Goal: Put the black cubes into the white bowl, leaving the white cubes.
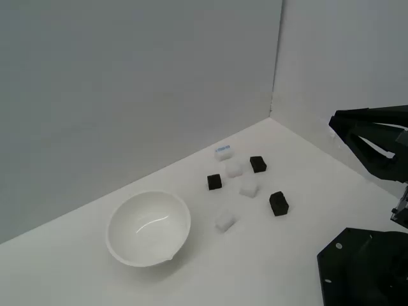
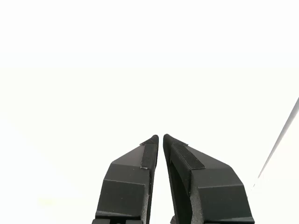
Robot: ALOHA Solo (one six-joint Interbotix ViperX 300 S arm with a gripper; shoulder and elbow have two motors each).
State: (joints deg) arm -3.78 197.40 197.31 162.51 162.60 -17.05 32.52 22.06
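Observation:
Three black cubes lie on the white table: one (image 1: 214, 182) nearest the bowl, one (image 1: 258, 164) further back, one (image 1: 278, 204) nearer the front. Four white cubes lie among them: one with a blue mark (image 1: 223, 152), and three plain ones (image 1: 234, 168), (image 1: 248, 187), (image 1: 225, 220). The white bowl (image 1: 148, 228) stands empty at the exterior view's left of the cubes. My gripper (image 1: 333, 122) hangs in the air at the exterior view's right, well apart from the cubes. In the wrist view my gripper (image 2: 161, 136) has its tips nearly touching and holds nothing; no cube or bowl shows there.
Grey walls meet in a corner (image 1: 273, 108) behind the cubes. The arm's black base (image 1: 363, 268) stands at the front of the exterior view's right. A thin line (image 2: 280, 140) crosses the wrist view's white background.

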